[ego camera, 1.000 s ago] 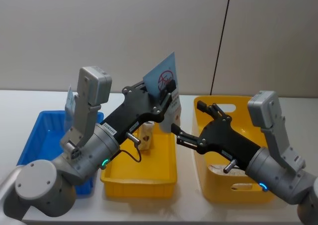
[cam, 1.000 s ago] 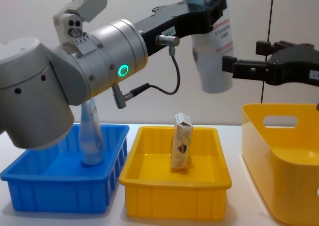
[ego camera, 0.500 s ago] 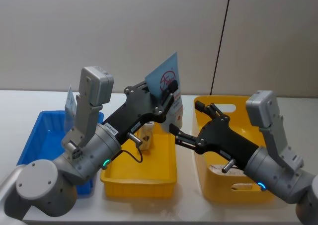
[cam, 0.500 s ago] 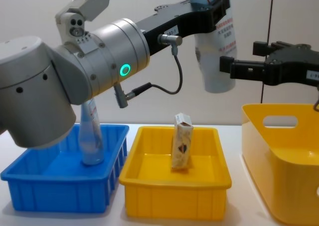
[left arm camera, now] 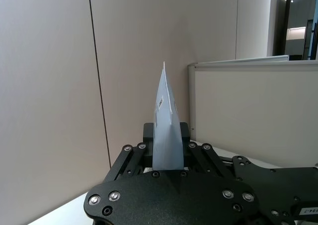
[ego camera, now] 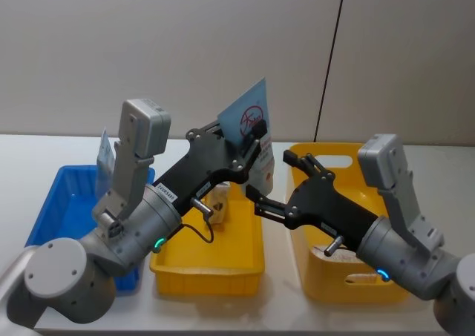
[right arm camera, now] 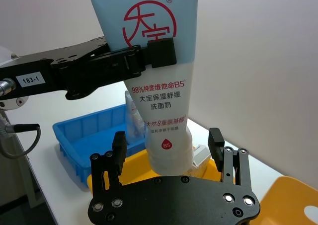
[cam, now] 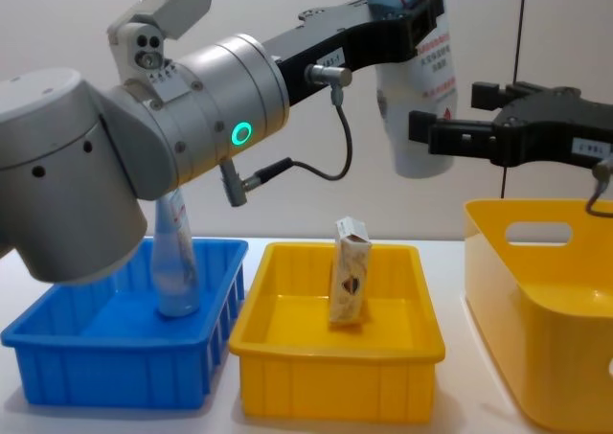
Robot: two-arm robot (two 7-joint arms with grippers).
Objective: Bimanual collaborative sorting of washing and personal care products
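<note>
So the left gripper (cam: 414, 17) is clamped tight on a pale blue-and-white squeeze tube (right arm camera: 158, 81), holding it up in the air with the cap end hanging down and the flat crimped end pointing up, well above the bins. You can see the red round logo right above where the black fingers (right arm camera: 161, 52) pinch it. The right gripper (right arm camera: 168, 145) sits at the tube's cap end with its jaws spread wide, one finger on each side of the cap, and neither one looks like it's touching the tube. From the chest view the right gripper comes in from the right, level with the bottom of the tube. Down on the table there are three containers in a row. The blue bin (cam: 115, 362) on the left has a second tube (cam: 175, 262) standing upright in it, leaning against the back wall. The shallow yellow tray (cam: 335, 376) in the middle holds one cream patterned paper packet (cam: 350, 272), standing up with its folded top on. The tall yellow bin (cam: 546, 300) with the handle cutout is on the right; can't really tell what's inside it, the right arm covers most of it in the head view.
</note>
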